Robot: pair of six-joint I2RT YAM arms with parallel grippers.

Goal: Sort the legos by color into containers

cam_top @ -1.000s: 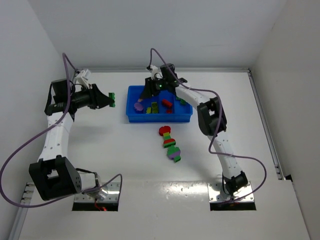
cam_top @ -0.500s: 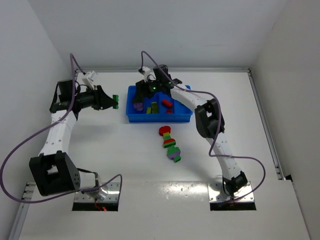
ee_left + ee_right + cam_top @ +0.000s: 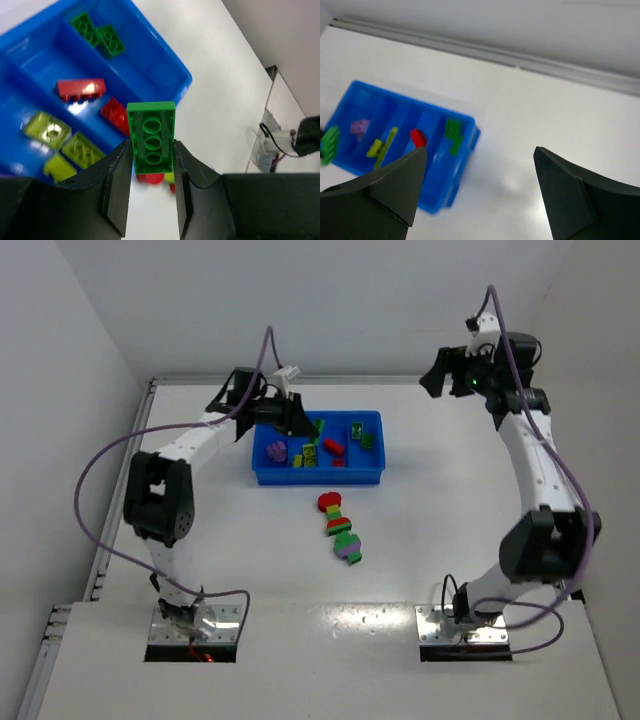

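Left tool (image 3: pixel 151 146) — swung over tray (image 3: pixel 150 70), clamping green brick (image 3: pixel 151 135)

The blue tray (image 3: pixel 170 65) is cut off by the top and left edges of the left wrist view, and its near side is hidden behind the left claw (image 3: pixel 151 150). Behind the claw's green brick (image 3: pixel 151 125), a stack (image 3: pixel 150 177) is mostly covered. In the right wrist view, everything ahead of the right claw (image 3: pixel 479 150) is blurred.

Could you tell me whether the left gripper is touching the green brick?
Touching. The left wrist view shows the green brick pinched between both fingers of the left gripper, with no gap on either side.
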